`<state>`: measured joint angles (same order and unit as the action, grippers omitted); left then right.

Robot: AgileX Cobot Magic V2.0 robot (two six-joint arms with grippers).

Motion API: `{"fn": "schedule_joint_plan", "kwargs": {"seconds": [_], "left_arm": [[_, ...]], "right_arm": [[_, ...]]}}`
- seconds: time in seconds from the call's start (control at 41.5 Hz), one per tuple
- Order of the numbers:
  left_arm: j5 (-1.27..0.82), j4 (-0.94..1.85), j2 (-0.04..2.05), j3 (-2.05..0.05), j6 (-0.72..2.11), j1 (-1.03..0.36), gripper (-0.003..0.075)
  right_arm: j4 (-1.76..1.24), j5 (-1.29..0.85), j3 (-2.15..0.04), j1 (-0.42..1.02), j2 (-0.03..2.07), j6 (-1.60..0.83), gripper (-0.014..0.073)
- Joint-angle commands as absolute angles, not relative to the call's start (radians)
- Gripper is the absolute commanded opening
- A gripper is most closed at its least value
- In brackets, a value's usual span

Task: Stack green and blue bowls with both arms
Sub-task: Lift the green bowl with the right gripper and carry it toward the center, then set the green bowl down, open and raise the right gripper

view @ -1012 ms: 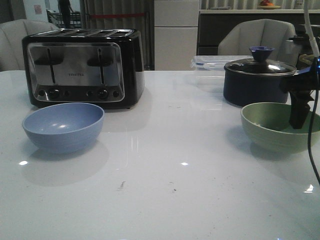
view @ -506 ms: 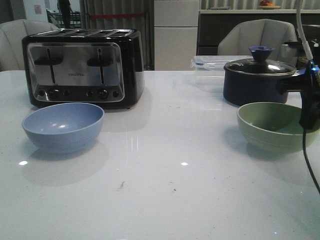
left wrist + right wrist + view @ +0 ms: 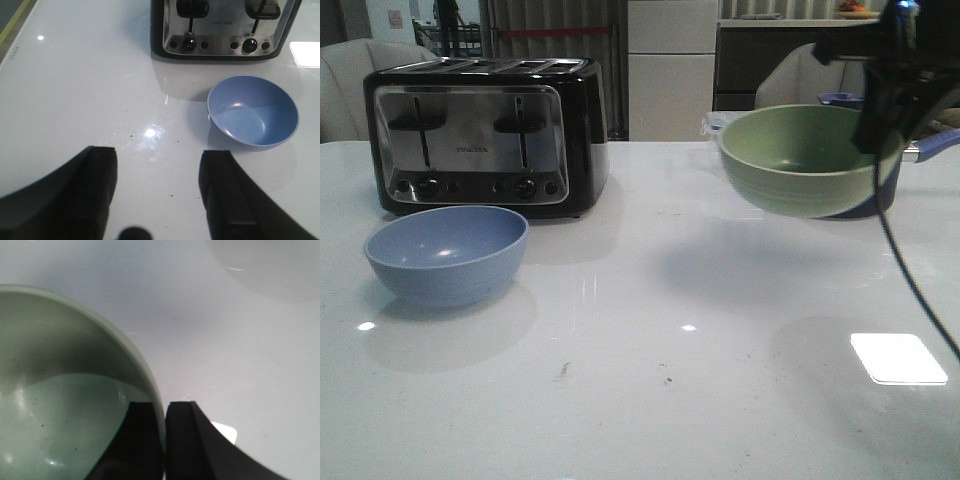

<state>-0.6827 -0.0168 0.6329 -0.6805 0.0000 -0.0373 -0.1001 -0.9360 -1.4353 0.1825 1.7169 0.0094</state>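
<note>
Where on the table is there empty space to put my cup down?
The widest bare patch is the near table, in front of the blue bowl and toaster. The middle, under the lifted green bowl in the right gripper, is bare too. The far right corner is crowded.

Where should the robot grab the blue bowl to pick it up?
Probably by the rim. The blue bowl sits upright and open, so the left end effector, now open, could come from above, one finger inside the thin wall, one outside.
</note>
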Motion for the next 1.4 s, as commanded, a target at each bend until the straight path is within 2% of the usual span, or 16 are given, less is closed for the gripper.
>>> {"fn": "schedule_joint_plan", "kwargs": {"seconds": [0.0, 0.337, 0.53, 0.602, 0.867, 0.94, 1.084, 1.373], "left_arm": [[-0.615, -0.016, 0.639, -0.707, 0.000, -0.036, 0.0421], [-0.615, -0.016, 0.639, -0.707, 0.000, -0.036, 0.0421], [-0.615, -0.016, 0.639, -0.707, 0.000, -0.036, 0.0421], [-0.615, -0.016, 0.639, -0.707, 0.000, -0.036, 0.0421], [-0.615, -0.016, 0.639, -0.707, 0.000, -0.036, 0.0421], [-0.615, -0.016, 0.639, -0.707, 0.000, -0.036, 0.0421], [-0.615, -0.016, 0.639, -0.707, 0.000, -0.036, 0.0421], [-0.615, -0.016, 0.639, -0.707, 0.000, -0.036, 0.0421]], "right_arm": [[-0.133, -0.912, -1.475, 0.264, 1.668, 0.000, 0.0052], [-0.154, -0.865, -1.475, 0.464, 1.790, 0.000, 0.0052], [-0.165, -0.819, -1.475, 0.505, 1.882, 0.000, 0.0053], [-0.165, -0.810, -1.475, 0.505, 1.906, 0.000, 0.0079], [-0.141, -0.788, -1.481, 0.505, 1.929, 0.000, 0.0404], [-0.129, -0.783, -1.483, 0.505, 1.913, 0.000, 0.0439], [-0.123, -0.742, -1.460, 0.505, 1.821, -0.021, 0.0433], [-0.095, -0.614, -1.204, 0.507, 1.455, -0.058, 0.0433]]}}
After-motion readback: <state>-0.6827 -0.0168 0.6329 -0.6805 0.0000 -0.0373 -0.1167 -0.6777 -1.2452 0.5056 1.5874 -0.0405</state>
